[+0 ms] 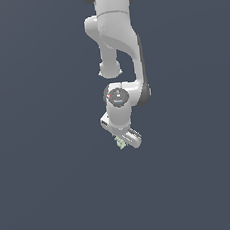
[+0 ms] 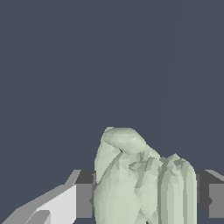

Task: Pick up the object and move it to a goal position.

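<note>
White Panda arm (image 1: pixel 113 37) is seen hanging down from the top edge of the exterior view, against a plain dark slate-blue background. Wrist joint with a round dark cap is seen about mid-frame; the hand below it is tilted, slanting down toward the exterior view's right.

Gripper (image 1: pixel 124 142) is located just below centre of the exterior view. A small pale grey-green object (image 1: pixel 121 143) is seen at its tip, on the side toward the exterior view's left, touching the white hand body. It is much smaller than the gripper. Only part of it is shown there; fine detail is too small to be made out.

In the wrist view the object (image 2: pixel 140 183) is shown close up: lumpy, faceted, pale green, with a rounded knob at one end and upright ridged grooves like a screw thread along the other. It is flanked on both sides by the dark grey finger pads (image 2: pixel 84 194), one pad pressed against each flank, with a light grey finger body seen beside one pad. Jaws are clenched on the object, which is held between them. No surface is seen in contact with the object apart from the pads; only flat dark background is seen around it in both views.
</note>
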Controlling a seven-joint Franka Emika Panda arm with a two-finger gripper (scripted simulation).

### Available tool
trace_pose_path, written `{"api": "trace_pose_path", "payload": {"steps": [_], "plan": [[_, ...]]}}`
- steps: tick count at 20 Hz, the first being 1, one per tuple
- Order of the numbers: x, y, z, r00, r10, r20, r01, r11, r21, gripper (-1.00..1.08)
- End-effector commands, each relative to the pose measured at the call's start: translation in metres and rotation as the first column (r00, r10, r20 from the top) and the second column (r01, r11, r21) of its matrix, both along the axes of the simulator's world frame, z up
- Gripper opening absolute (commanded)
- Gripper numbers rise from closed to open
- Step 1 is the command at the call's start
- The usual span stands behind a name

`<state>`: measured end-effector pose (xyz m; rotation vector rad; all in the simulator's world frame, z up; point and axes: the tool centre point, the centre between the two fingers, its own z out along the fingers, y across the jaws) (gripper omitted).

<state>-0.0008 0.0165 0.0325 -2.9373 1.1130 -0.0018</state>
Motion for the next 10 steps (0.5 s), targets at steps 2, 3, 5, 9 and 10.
{"api": "trace_pose_path", "payload": {"steps": [2,3,5,9,10], "plan": [[-0.0004,0.0,-0.0009,1.0,0.0,-0.001,0.0,1.0,0.0,-1.0],[-0.0004,0.0,-0.0009,1.0,0.0,-0.001,0.0,1.0,0.0,-1.0],[-0.0004,0.0,-0.0009,1.0,0.0,-0.001,0.0,1.0,0.0,-1.0],[-0.0007,-0.0002,0.0018,1.0,0.0,0.0,0.0,1.0,0.0,-1.0],[-0.0011,-0.0004,0.0035,1.0,0.0,0.0,0.0,1.0,0.0,-1.0]]}}
